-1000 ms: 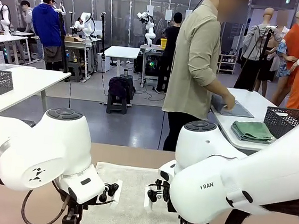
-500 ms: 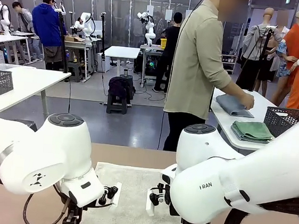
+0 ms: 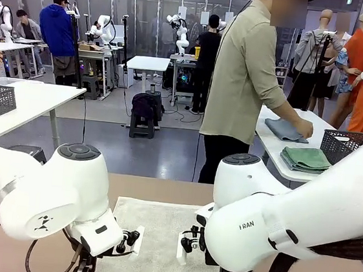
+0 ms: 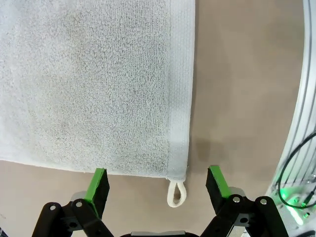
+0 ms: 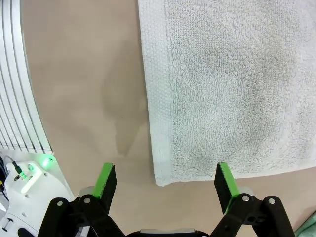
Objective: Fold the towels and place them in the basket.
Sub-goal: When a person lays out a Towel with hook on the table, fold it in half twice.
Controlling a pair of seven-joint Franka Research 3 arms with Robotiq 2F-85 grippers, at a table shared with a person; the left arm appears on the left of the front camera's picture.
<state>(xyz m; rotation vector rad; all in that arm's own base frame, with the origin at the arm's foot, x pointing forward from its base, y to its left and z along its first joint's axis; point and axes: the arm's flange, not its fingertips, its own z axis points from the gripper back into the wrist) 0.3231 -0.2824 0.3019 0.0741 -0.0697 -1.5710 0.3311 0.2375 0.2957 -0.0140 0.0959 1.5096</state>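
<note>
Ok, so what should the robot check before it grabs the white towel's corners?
1. Left gripper open: ok, jaws stand wide.
2. Right gripper open: ok, jaws stand wide.
3. Towel lies flat on the table: ok, no wrinkles where the wrist views show it.
4. Corner with the loop sits between the left pads: ok.
5. Other near corner sits between the right pads: ok.
6. How high the pads are above the cloth: cannot tell.
</note>
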